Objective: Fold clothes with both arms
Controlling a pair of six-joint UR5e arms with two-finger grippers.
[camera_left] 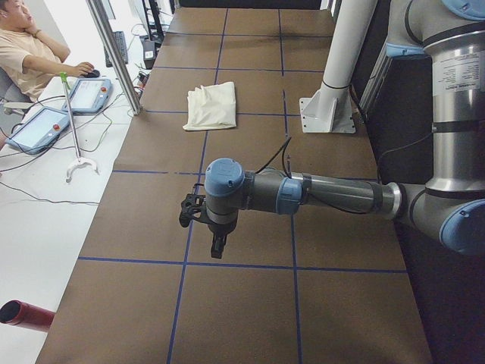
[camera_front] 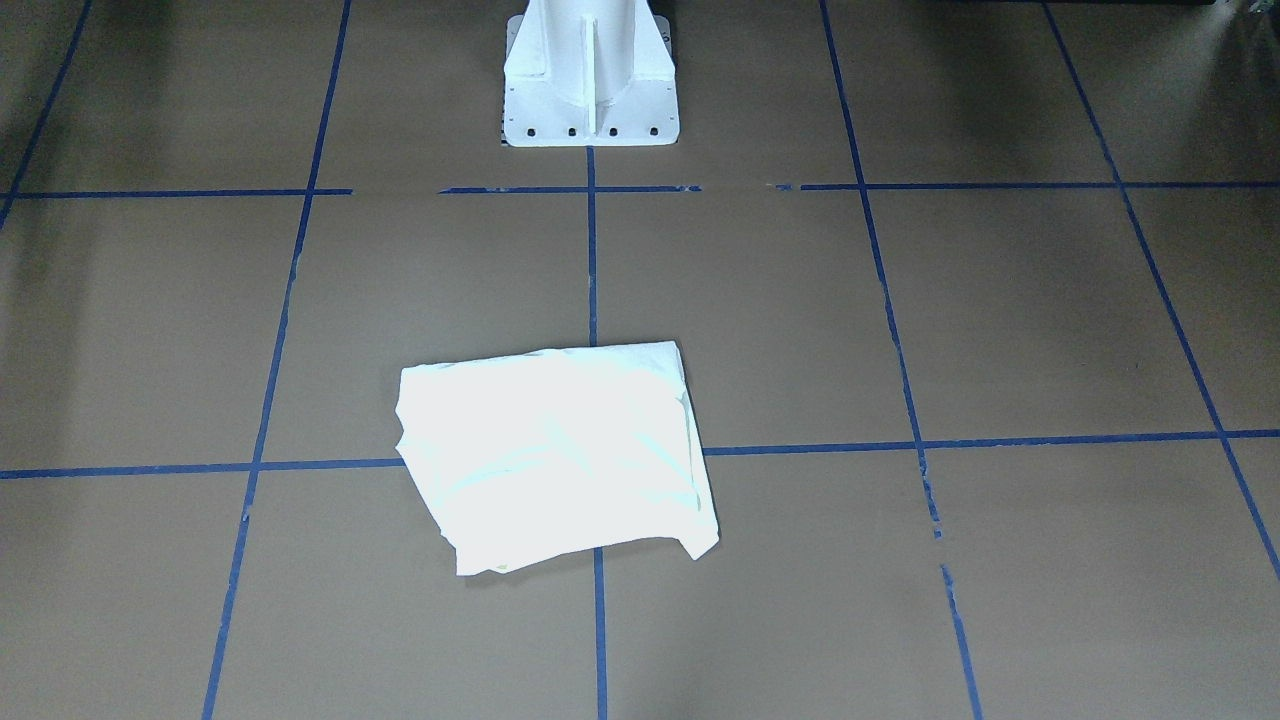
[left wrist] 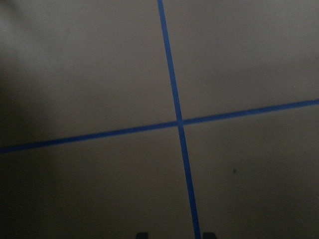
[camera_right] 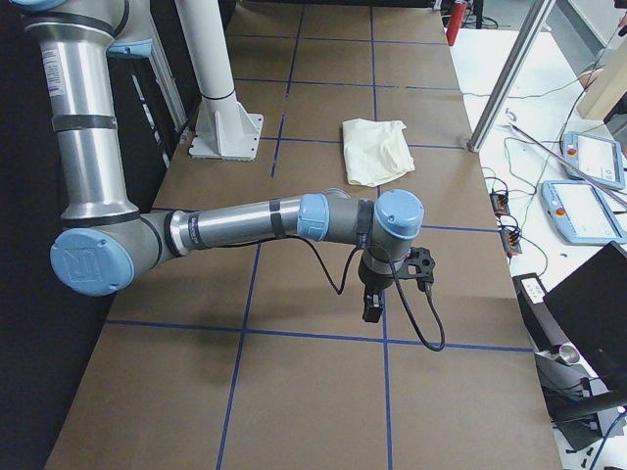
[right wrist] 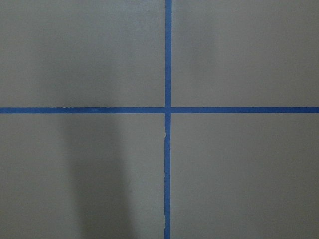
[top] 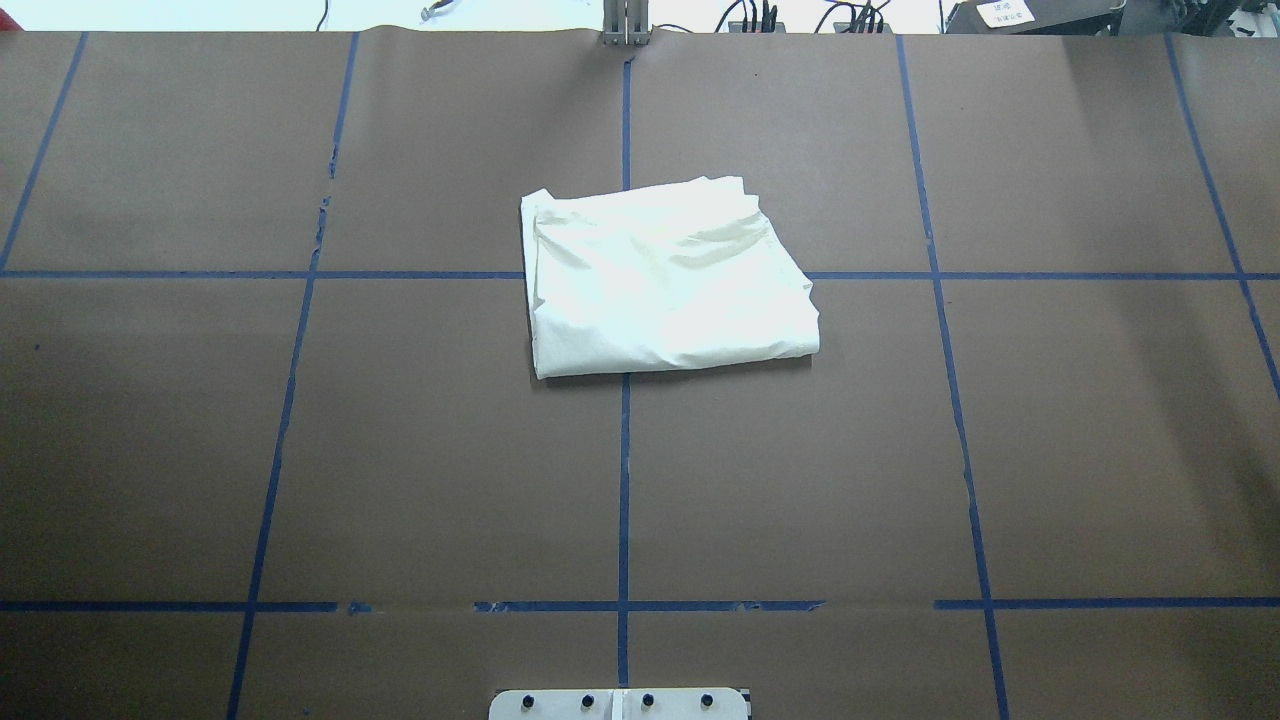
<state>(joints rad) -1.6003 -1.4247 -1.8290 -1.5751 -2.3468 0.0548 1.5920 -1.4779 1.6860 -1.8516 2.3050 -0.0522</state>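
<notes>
The cream shirt [camera_front: 555, 455] lies folded into a rough rectangle at the table's middle, print hidden; it also shows in the overhead view [top: 665, 280] and both side views [camera_left: 212, 106] [camera_right: 375, 150]. Neither arm reaches it. My left gripper [camera_left: 217, 249] hangs over bare table far from the shirt, toward the table's left end. In the left wrist view its fingertips [left wrist: 142, 234] stand apart with nothing between them. My right gripper [camera_right: 372, 311] hangs over bare table toward the right end; I cannot tell whether it is open or shut. Both wrist views show only brown paper and blue tape.
The white pedestal base [camera_front: 590, 80] stands at the robot's edge of the table. Blue tape lines [top: 624, 480] grid the brown surface. An operator [camera_left: 23, 45] sits beside the table with teach pendants [camera_left: 91, 95]. A metal post [camera_left: 114, 53] stands at the table's edge.
</notes>
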